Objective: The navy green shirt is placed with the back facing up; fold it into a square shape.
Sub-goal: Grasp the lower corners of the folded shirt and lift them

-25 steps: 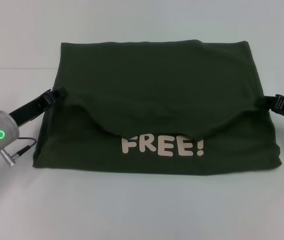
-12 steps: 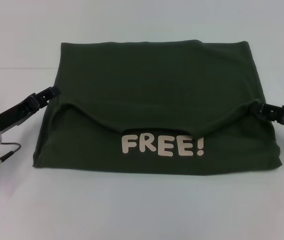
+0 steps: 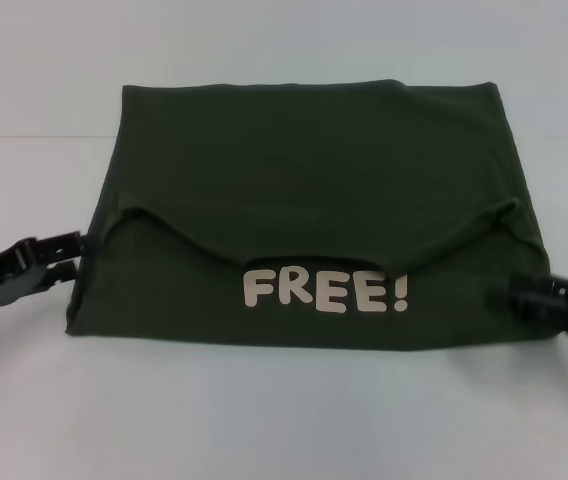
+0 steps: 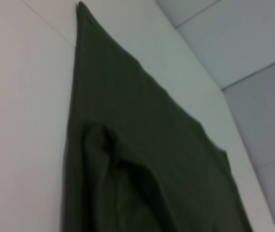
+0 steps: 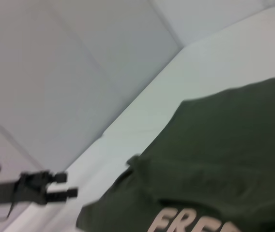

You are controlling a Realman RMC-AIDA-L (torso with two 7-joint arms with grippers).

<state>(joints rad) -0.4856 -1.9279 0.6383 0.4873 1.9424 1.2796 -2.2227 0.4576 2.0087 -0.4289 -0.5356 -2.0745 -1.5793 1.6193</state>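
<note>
Starting at your left edge of the head view, you have the left gripper (image 3: 72,252) low over the white table (image 3: 284,410), its black fingers (image 3: 62,240) pointing at the left border of the navy green shirt (image 3: 314,180); the fingers stand a little apart with nothing between them, their tips just beside the cloth, and you cannot tell from this view whether they touch it. Moving to the middle, the shirt lies flat on the table as a wide folded block, with a far layer laid forward over the near one. That upper layer ends in a sagging, curved edge with a small peak at each side, and below it you can read the cream "FREE!" lettering (image 3: 324,291) on the near layer. The left wrist view shows you a stretch of the same dark cloth with a rumpled fold in it. At your right, the right gripper (image 3: 499,297) reaches in over the shirt's near right corner, dark against dark cloth, so whether its fingers are parted or closed cannot be told.
</note>
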